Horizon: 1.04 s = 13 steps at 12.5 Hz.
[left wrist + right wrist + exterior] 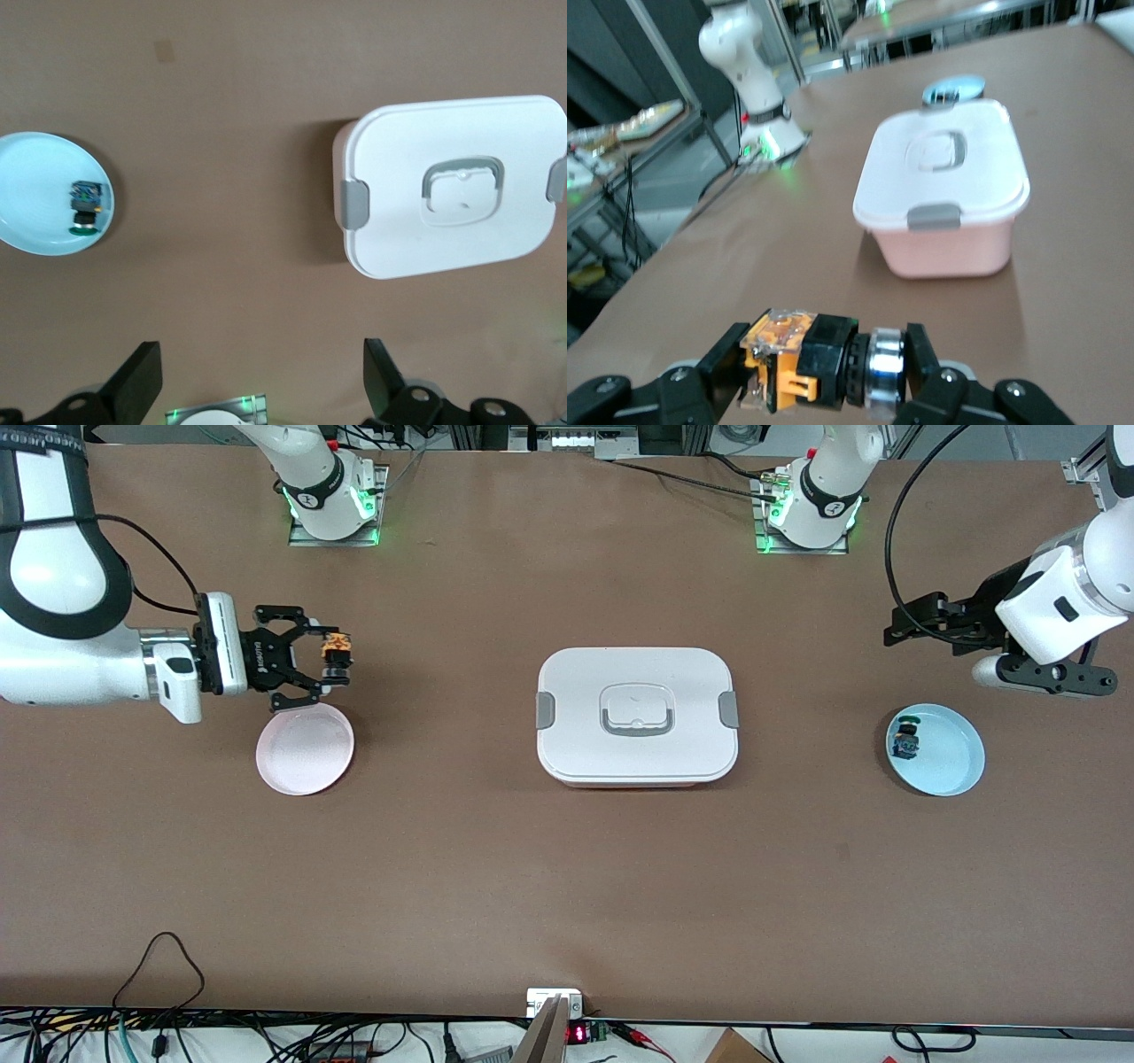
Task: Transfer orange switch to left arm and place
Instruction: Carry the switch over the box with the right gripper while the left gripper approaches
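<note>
The orange switch (337, 651) is up in the air, held lengthwise between the fingers of my right gripper (335, 662), which is shut on it over the edge of a pink plate (305, 748). In the right wrist view the switch (811, 359) shows its orange-white block at one finger and its metal collar at the other. The white lidded box (636, 716) stands mid-table between the two arms. My left gripper (893, 631) hangs open and empty over the table near a blue plate (952, 757); its fingers (142, 381) stand wide apart.
A small switch with a green cap and blue body (905, 740) lies on the blue plate, toward the left arm's end. The box (452, 186) and blue plate (35, 190) both show in the left wrist view. Cables run along the table's front edge.
</note>
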Each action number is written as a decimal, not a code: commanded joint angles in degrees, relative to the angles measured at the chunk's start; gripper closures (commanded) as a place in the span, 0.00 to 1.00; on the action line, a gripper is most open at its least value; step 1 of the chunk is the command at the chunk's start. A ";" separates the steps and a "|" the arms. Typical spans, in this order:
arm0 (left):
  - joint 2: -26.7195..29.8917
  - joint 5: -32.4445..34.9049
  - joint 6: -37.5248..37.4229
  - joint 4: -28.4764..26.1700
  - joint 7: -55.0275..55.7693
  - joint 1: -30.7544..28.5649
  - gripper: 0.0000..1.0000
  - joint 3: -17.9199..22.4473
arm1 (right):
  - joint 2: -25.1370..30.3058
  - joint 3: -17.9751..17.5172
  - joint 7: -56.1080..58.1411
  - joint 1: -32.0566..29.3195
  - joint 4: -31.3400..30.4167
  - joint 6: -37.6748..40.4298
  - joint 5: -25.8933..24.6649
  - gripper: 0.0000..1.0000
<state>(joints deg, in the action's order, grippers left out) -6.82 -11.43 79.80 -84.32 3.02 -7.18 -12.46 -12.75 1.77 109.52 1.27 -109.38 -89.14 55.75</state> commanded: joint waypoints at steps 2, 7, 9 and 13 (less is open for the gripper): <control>0.76 -10.26 -4.29 -1.02 -1.00 -1.25 0.00 0.33 | -0.61 -0.63 -1.57 3.90 -2.67 -0.86 13.03 0.96; -0.39 -19.41 -6.23 -1.81 -1.09 -2.13 0.00 0.51 | -0.96 -0.62 -4.49 15.75 -3.12 -12.78 30.08 0.99; -0.21 -23.97 -6.23 -3.38 -1.09 -2.31 0.00 0.59 | -0.87 -0.62 -5.10 21.55 -2.42 -20.25 37.55 0.99; -0.21 -34.79 -3.87 -7.34 -1.09 -3.27 0.00 0.60 | -0.96 -0.62 -12.02 33.50 2.39 -38.69 44.79 0.99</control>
<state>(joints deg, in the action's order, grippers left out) -7.53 -42.64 74.42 -89.65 3.02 -9.78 -11.82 -14.09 0.54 102.04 30.52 -110.08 -121.35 98.76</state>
